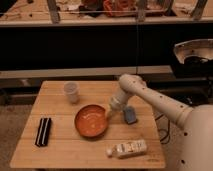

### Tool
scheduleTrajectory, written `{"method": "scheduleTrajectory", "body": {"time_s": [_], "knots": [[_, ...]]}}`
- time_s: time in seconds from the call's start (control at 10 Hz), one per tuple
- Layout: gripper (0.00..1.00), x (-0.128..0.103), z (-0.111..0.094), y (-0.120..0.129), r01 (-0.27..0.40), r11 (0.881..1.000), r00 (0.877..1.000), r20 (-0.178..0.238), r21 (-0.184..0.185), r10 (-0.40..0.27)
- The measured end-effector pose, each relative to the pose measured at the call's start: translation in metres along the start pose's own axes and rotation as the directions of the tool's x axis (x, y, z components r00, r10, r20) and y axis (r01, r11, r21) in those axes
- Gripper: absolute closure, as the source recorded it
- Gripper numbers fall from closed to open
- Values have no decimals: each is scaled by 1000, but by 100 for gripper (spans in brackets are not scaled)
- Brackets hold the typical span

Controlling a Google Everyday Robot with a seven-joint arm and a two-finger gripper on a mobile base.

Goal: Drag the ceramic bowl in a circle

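Fingers (109, 114) at ceramic bowl's (91, 120) right rim; grip cannot be told

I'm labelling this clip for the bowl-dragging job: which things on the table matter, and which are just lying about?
In the job:
glossy orange-red ceramic bowl
pincer, at the bowl's right rim

Lying about:
small white cup
black ridged rectangular block
blue-grey pad
white flat packet
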Motion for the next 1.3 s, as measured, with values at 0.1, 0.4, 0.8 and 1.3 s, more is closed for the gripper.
{"method": "scheduleTrajectory", "body": {"time_s": [0.1, 0.4, 0.8, 1.3], "knots": [[100, -13, -4, 15, -34, 999, 999, -5, 1, 34], [100, -44, -17, 40, -58, 998, 998, -29, -16, 57], [100, -50, -16, 4, 14, 997, 999, -37, -70, -17], [100, -50, 24, -100, 195, 974, 981, 22, -116, -193]]}}
